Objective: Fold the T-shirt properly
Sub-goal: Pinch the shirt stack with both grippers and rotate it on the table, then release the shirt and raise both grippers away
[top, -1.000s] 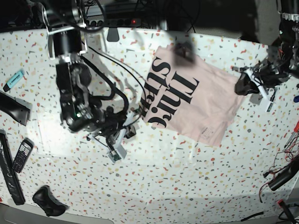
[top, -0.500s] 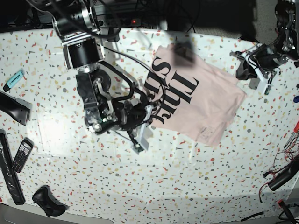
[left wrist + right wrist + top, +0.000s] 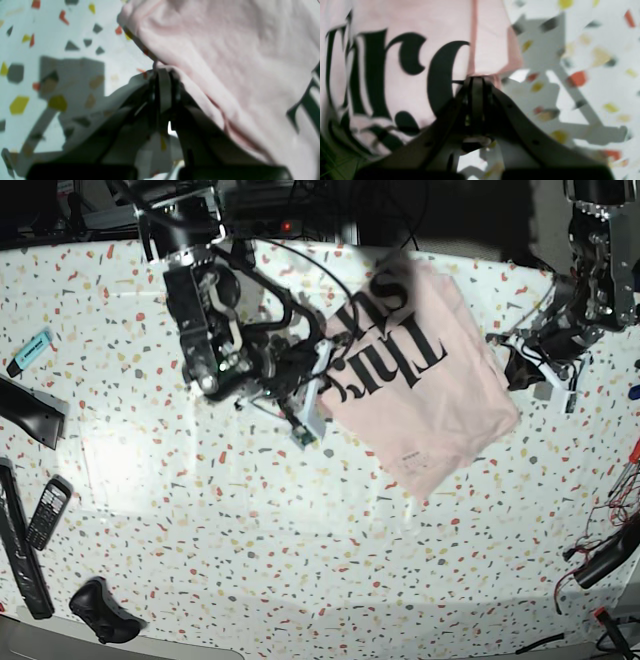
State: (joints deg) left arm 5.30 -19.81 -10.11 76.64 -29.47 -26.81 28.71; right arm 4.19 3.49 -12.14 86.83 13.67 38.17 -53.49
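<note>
We've got the T-shirt (image 3: 425,405) held lettering-up above the speckled table (image 3: 300,560), toward the far right of the base view, folded into a rough rectangle. Our right gripper (image 3: 477,82) has its jaws pinched together on the shirt's edge right by the black letters. Our left gripper (image 3: 163,72) is also closed tight, clamped on a bunched bit of plain pink fabric at the opposite edge. A phone (image 3: 47,513) and a teal marker (image 3: 30,350) sit well off to the side.
</note>
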